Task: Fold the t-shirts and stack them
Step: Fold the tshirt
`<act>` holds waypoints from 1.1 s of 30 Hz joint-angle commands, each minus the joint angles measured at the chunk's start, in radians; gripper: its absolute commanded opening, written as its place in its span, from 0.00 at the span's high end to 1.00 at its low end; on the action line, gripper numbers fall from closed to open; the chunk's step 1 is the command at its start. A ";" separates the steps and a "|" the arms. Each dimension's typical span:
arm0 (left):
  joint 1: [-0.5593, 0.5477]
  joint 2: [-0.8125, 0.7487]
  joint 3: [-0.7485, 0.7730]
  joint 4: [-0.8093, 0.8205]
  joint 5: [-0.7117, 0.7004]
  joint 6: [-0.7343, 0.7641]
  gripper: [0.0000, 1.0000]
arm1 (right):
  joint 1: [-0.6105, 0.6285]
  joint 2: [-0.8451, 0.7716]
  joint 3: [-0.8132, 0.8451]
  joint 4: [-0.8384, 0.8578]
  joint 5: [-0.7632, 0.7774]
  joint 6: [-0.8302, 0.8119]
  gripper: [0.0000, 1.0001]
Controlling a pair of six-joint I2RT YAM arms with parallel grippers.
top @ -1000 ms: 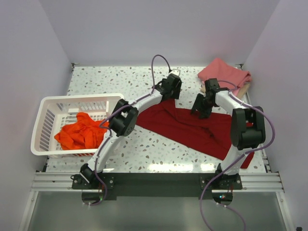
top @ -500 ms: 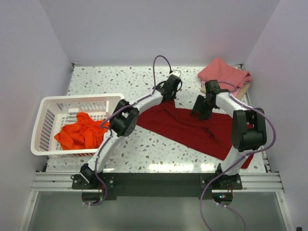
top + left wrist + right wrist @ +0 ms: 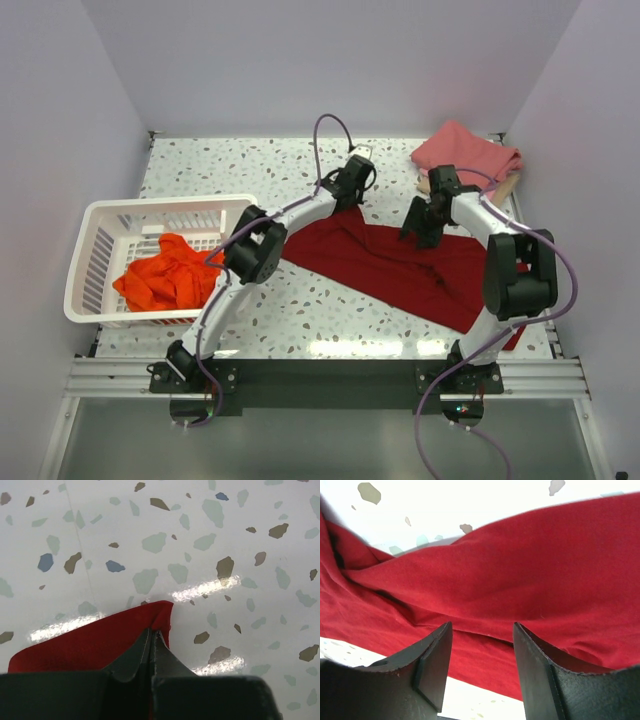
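Crimson t-shirt [image 3: 400, 265]: spread on table [image 3: 230, 165], centre-right.
Left gripper [image 3: 151, 632]: jaws pinched together on shirt's far corner.
Right gripper [image 3: 481, 627]: jaws wide apart above shirt, holding nothing.
Change: arms barely shifted since before.

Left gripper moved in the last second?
Yes, slightly. The left gripper, shut on a corner of the crimson shirt, has barely shifted in the top view.
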 commanded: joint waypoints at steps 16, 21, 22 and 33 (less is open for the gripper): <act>0.071 -0.635 -0.639 0.230 -0.139 -0.247 1.00 | -0.188 -0.147 -0.100 -0.090 0.074 -0.087 0.45; 0.073 -0.714 -0.753 0.213 -0.110 -0.290 1.00 | -0.194 -0.174 -0.130 -0.103 0.077 -0.098 0.45; 0.071 -0.740 -0.788 0.211 -0.106 -0.297 1.00 | -0.193 -0.179 -0.135 -0.101 0.077 -0.098 0.45; 0.071 -0.847 -0.949 0.150 -0.099 -0.343 1.00 | -0.193 -0.211 -0.186 -0.119 0.072 -0.120 0.45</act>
